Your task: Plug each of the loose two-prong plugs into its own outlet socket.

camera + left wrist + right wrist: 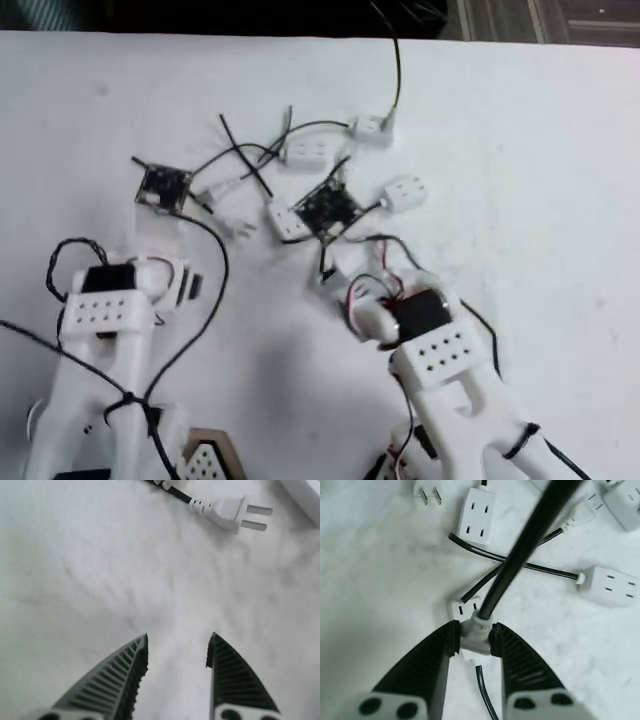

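My right gripper [474, 630] is shut on a white two-prong plug [476, 641] whose thick black cable [530, 535] rises toward the camera. The plug is just over a small white socket block [462, 609]; I cannot tell if the prongs are in. In the high view this gripper [332, 278] sits below the cluster of outlets. My left gripper [178, 640] is open over bare table, with a loose white plug [231, 511] lying well ahead of it, prongs flat. From above, the left gripper [186, 285] is at the left and that plug [238, 227] lies between it and the outlets.
Several white outlet blocks lie among tangled black cables: one [308, 150] at the back, one [370, 127] in front of it to its left, one [405, 192] to the right, one [285, 220] in the middle. The two dark things nearby are the circuit boards of my wrist cameras. Another loose plug [427, 492] lies beside an outlet [476, 515].
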